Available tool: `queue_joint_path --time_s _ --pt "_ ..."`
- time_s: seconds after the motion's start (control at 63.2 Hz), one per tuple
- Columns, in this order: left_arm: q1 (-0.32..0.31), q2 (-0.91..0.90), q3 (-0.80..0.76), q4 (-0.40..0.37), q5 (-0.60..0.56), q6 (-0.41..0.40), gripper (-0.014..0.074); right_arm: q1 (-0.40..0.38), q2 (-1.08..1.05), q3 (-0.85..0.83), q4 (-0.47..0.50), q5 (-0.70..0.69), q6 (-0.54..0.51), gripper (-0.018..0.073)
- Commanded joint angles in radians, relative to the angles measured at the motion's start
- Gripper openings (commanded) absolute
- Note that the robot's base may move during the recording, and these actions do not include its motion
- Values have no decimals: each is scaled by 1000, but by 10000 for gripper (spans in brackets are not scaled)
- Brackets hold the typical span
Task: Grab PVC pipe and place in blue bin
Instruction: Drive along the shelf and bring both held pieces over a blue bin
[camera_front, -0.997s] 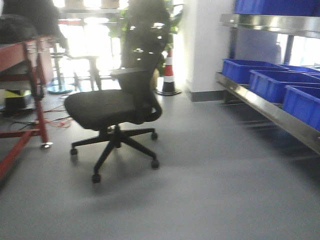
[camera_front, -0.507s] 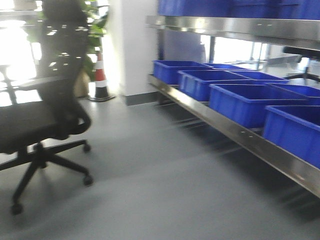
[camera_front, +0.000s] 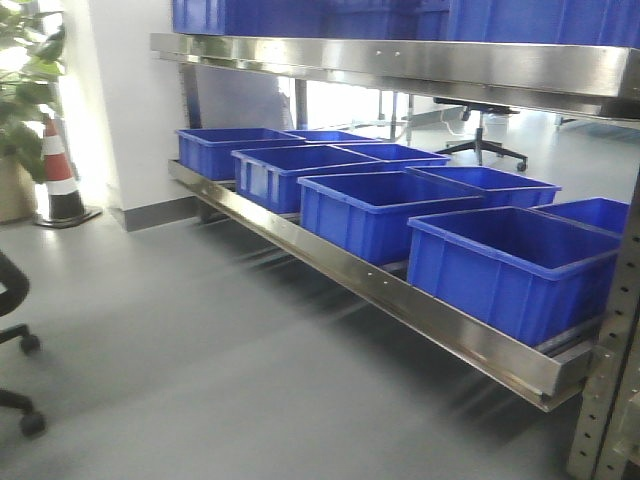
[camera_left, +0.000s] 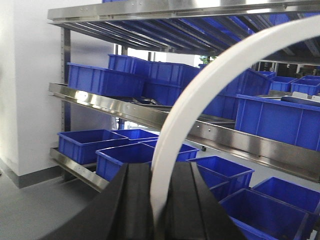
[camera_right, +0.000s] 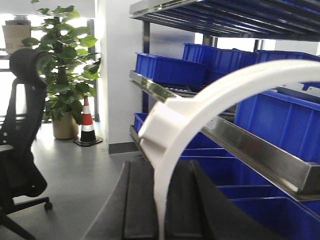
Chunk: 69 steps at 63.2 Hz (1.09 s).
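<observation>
A white curved PVC pipe (camera_left: 200, 85) arcs up and to the right out of my left gripper (camera_left: 160, 169), whose black jaws are shut on it. My right gripper (camera_right: 161, 170) is likewise shut on a white curved PVC pipe (camera_right: 215, 92) with a thicker collar end (camera_right: 159, 125). I cannot tell whether both hold one piece. Several open blue bins stand in a row on the low steel shelf (camera_front: 330, 268), the nearest blue bin (camera_front: 520, 262) at the right. Neither gripper shows in the front view.
A steel rack with an upper shelf (camera_front: 400, 60) and a perforated upright (camera_front: 612, 400) fills the right side. A striped traffic cone (camera_front: 60, 175) and potted plant (camera_front: 25, 80) stand by the white wall. A black office chair (camera_right: 22, 125) is on the left, over grey floor.
The front view has swung right: the office chair slid off to the left edge, and the rack of blue bins moved from the right edge to fill the frame.
</observation>
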<state>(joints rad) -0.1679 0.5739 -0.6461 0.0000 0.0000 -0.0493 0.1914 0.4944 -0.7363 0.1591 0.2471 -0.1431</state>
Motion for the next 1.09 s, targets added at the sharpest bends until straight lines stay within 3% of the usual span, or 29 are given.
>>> queue_joint_path --time_s 0.0,1.077 --pt "-6 -1 -3 0 -20 -5 -111 2 -5 -1 -9 -23 -5 -168" --pt "-6 -1 -3 0 -20 -5 -111 2 -5 -1 -9 -23 -5 -168"
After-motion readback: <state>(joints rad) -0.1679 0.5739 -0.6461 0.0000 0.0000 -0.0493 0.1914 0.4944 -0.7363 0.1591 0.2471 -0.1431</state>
